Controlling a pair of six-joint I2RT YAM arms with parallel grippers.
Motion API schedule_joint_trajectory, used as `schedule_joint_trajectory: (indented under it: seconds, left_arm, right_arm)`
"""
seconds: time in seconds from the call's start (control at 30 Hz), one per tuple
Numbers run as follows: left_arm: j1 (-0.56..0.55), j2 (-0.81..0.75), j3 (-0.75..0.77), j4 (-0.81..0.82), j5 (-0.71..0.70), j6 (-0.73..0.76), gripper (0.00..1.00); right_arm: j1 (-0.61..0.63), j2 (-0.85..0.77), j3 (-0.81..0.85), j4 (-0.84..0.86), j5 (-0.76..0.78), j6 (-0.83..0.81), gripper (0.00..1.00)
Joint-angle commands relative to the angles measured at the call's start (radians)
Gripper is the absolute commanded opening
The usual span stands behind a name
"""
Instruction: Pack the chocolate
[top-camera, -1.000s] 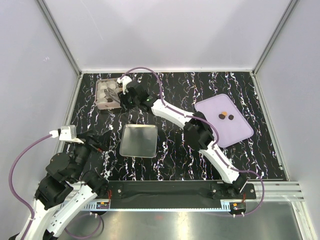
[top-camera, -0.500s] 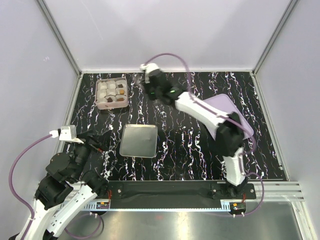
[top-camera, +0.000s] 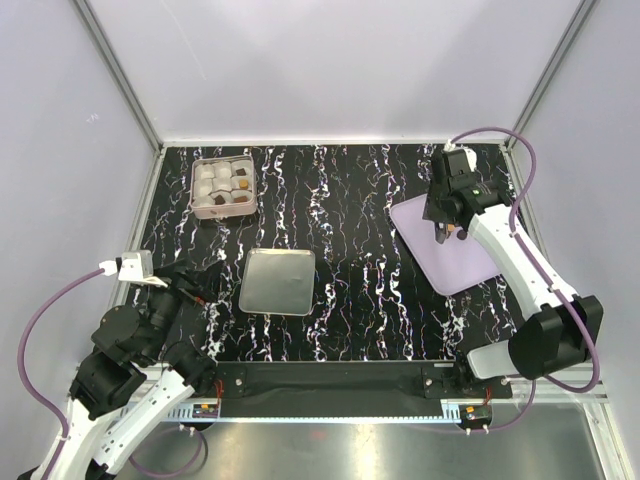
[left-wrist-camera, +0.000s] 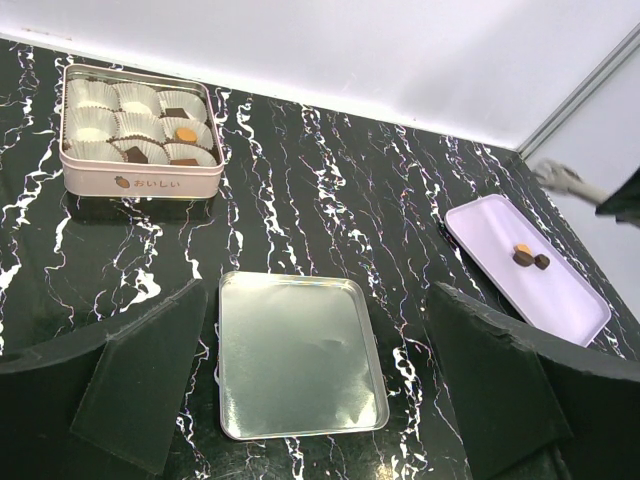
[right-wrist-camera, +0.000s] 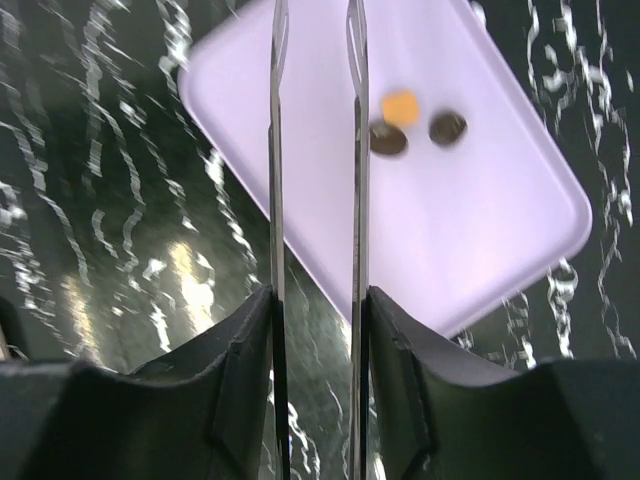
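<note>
The right gripper (top-camera: 443, 228) hangs over the far part of the lilac tray (right-wrist-camera: 480, 240), its two thin metal blades parted with nothing between them. The chocolate (right-wrist-camera: 400, 105) lies on that glossy tray just right of the tips: one square tan piece and two round dark ones in a short cluster (all small and smooth). The left gripper (left-wrist-camera: 320, 385), jaws wide, sits well apart at the near left. The tin (left-wrist-camera: 140, 182) of pleated paper cups (left-wrist-camera: 90, 133) stands far left.
</note>
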Motion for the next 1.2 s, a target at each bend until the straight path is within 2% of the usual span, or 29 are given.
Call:
schedule_joint_trajectory:
  seconds: [0.0, 0.53, 1.17]
  left_arm:
    - [0.001, 0.009, -0.006, 0.057, 0.012, 0.008, 0.99]
    - [0.001, 0.023, -0.004, 0.062, 0.026, 0.012, 0.99]
    - [0.001, 0.027, -0.004, 0.062, 0.021, 0.012, 0.99]
  right_arm:
    - [-0.028, -0.011, -0.022, -0.078, 0.003, 0.053, 0.47]
    - [-0.131, -0.071, -0.190, -0.034, -0.110, 0.052, 0.56]
    - [-0.185, 0.006, -0.296, 0.114, -0.204, 0.050, 0.55]
